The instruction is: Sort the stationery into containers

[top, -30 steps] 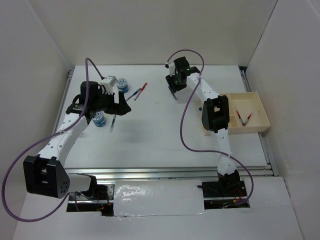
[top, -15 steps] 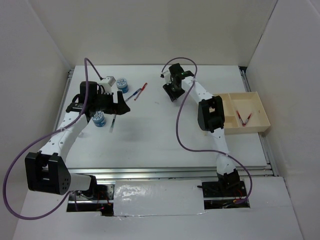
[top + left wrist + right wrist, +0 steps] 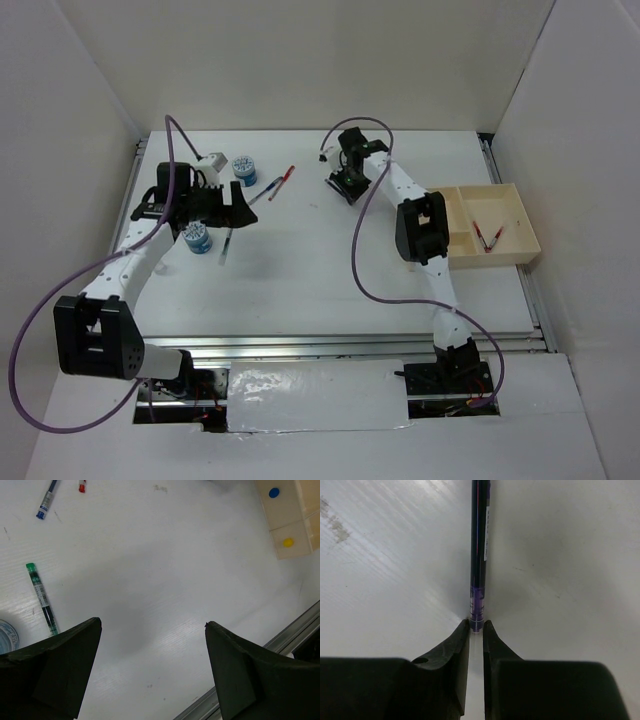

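My right gripper (image 3: 345, 186) is at the far middle of the table, shut on the near end of a dark purple pen (image 3: 479, 545) that points away from it just above or on the table. My left gripper (image 3: 236, 212) is open and empty, hovering over bare table (image 3: 152, 625). A green-ended pen (image 3: 41, 597) lies to its left (image 3: 226, 243). A blue-ended pen (image 3: 266, 188) and a red-ended pen (image 3: 284, 180) lie farther back. Two blue-and-white rolls (image 3: 243, 168) (image 3: 197, 238) stand at the left. The beige tray (image 3: 515, 205) at the right holds two red-ended pens (image 3: 488, 237).
White walls enclose the table on three sides. A metal rail (image 3: 340, 345) runs along the near edge. The tray's left compartments carry a blue dot (image 3: 273, 492) and a yellow dot (image 3: 287, 542). Purple cables (image 3: 360, 250) loop over both arms.
My right gripper has moved a little nearer and down and turned at the far middle of the table. My left arm has shifted only slightly.
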Available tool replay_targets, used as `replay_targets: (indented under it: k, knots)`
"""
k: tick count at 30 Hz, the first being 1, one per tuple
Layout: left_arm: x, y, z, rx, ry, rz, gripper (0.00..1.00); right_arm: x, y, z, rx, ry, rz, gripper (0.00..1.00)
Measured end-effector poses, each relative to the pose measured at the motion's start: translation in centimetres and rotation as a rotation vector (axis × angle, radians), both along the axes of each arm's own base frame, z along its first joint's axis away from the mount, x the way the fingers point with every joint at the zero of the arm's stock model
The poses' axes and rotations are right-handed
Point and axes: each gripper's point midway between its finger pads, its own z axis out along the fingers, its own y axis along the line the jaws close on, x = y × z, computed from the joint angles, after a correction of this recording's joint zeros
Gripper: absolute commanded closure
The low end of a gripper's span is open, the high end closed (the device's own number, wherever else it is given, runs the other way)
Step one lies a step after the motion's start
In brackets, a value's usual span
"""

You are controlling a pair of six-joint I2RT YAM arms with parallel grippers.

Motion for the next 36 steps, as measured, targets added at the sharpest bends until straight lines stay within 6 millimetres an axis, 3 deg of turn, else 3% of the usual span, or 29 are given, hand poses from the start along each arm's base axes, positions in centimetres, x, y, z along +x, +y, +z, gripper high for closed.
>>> replay_targets:
  k: [4,9,13,18,21,23,27,32,36]
  knots:
    - [-0.1,0.1,0.4,-0.014,-0.01,-0.006,0.04,-1.0,0.5,0.1,0.007,0.01,0.04,1.0]
    - [-1.2,-0.1,3.4,-0.051,-0.108,-0.043,0.05,-6.0,0.3,1.5,-0.024,0.057,0.145,1.0]
    - [-2.7,-0.9,6.4,-0.084,-0.201,-0.124,0.08,-10.9,1.1,7.0,-0.082,-0.08,0.341,1.0]
    - [-4.7,-2.7,7.2,-0.11,-0.219,-0.239,0.09,-17.8,4.3,16.9,-0.104,-0.438,0.645,1.0]
    - [-6.3,-4.5,7.7,-0.113,-0.243,-0.321,0.09,-21.2,5.1,20.1,-0.122,-0.623,0.783,1.0]
    - [-7.8,-5.7,8.5,-0.117,-0.274,-0.382,0.09,-22.9,5.1,20.5,-0.152,-0.698,0.857,1.0]
    - [-10.7,-7.5,9.3,-0.134,-0.309,-0.532,0.1,-24.8,5.5,19.3,-0.232,-0.743,0.964,1.0]
    - [-13.1,-9.4,7.8,-0.136,-0.241,-0.66,0.11,-25.4,6.4,19.2,-0.284,-0.815,1.011,1.0]
    - [-13.8,-9.8,6.8,-0.12,-0.207,-0.676,0.12,-26.6,7.1,20.1,-0.298,-0.891,1.047,1.0]
